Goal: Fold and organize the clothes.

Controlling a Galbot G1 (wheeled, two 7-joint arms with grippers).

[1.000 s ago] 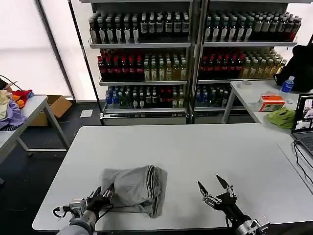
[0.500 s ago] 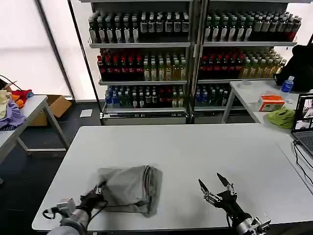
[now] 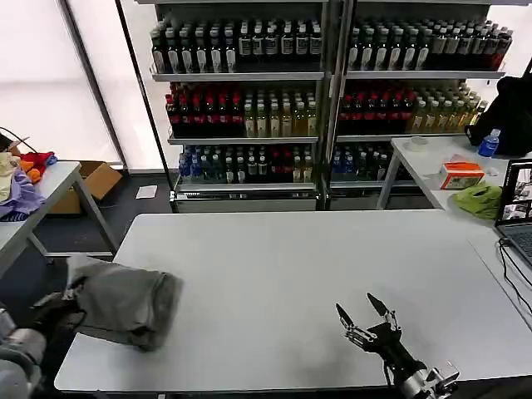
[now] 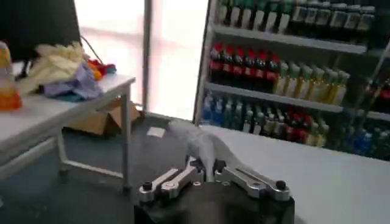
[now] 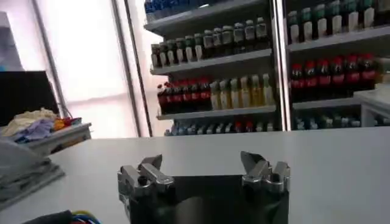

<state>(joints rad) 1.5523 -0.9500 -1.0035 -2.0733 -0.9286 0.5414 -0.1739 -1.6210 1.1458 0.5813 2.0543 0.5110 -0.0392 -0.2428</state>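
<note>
My left hand (image 3: pixel 62 301), clamped on the folded shirt (image 3: pixel 125 301), drags it off the counter (image 3: pixel 316 266) edge; releasing it comes next. Right hand (image 3: pixel 366 320) waits spread.

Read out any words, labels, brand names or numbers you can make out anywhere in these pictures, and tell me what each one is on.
No text is readable.
Bottle labels on the shelves: too small and blurred.
Orange box on the side table: print not legible.
Laptop screen: content too small.
Folded grey shirt, held by the left hand: no print visible.
</note>
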